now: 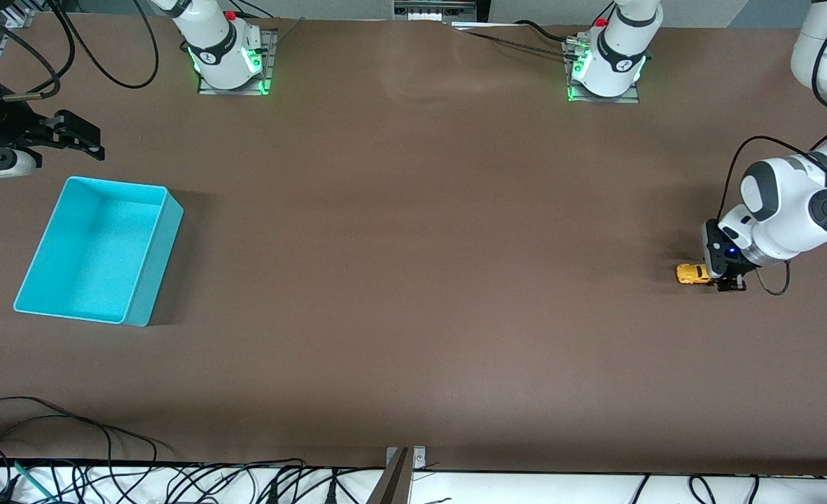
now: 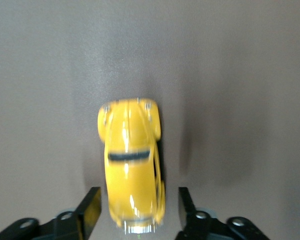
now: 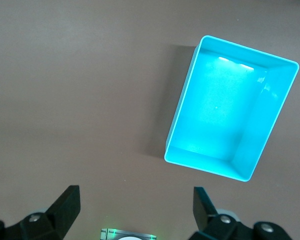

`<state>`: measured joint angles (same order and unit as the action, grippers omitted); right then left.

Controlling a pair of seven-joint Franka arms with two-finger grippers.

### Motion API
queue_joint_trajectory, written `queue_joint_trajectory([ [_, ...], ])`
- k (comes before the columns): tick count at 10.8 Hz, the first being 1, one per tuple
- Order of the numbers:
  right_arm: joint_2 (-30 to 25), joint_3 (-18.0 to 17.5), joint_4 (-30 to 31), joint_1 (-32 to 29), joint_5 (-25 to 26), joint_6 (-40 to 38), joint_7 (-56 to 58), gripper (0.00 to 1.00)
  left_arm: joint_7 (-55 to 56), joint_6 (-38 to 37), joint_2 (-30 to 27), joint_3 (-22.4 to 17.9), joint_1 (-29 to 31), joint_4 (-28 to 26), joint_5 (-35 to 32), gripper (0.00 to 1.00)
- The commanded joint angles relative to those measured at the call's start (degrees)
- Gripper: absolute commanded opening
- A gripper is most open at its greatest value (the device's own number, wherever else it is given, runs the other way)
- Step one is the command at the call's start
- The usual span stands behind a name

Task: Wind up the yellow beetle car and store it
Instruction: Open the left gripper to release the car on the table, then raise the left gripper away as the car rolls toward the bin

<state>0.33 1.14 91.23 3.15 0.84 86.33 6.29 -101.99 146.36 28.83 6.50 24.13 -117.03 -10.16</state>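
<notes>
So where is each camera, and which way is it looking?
Front view: high across the table, facing both arms' bases; right end effector open above the turquoise bin.
Left wrist view: looks down past its fingers, apart around the yellow beetle car.
Right wrist view: looks down past its fingers at the bin.
Shared: car and left end effector also show in front.

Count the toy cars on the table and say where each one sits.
1. The yellow beetle car sits on the table at the left arm's end, between the open fingers of the left gripper. The turquoise bin holds none.
</notes>
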Motion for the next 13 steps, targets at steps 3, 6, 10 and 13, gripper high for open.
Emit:
queue_joint_trajectory([
  [3,-0.2,0.0,0.3,-0.1,-0.6,0.4,0.7,1.00,-1.5,-10.5,-7.5,2.8,0.7,1.3,2.5,1.00],
  [6,-0.2,0.0,0.3,-0.1,-0.6,0.4,0.7,1.00,0.1,-23.7,-7.6,5.0,-0.4,10.7,2.5,1.00],
  [10,-0.2,0.0,0.3,-0.1,-0.6,0.3,0.7,1.00,7.3,-33.6,-7.5,5.2,-4.0,17.4,2.4,1.00],
  [13,-0.3,0.0,0.3,-0.1,-0.6,0.3,0.7,1.00,11.4,-40.0,-7.4,5.4,-7.3,22.7,1.7,1.00],
])
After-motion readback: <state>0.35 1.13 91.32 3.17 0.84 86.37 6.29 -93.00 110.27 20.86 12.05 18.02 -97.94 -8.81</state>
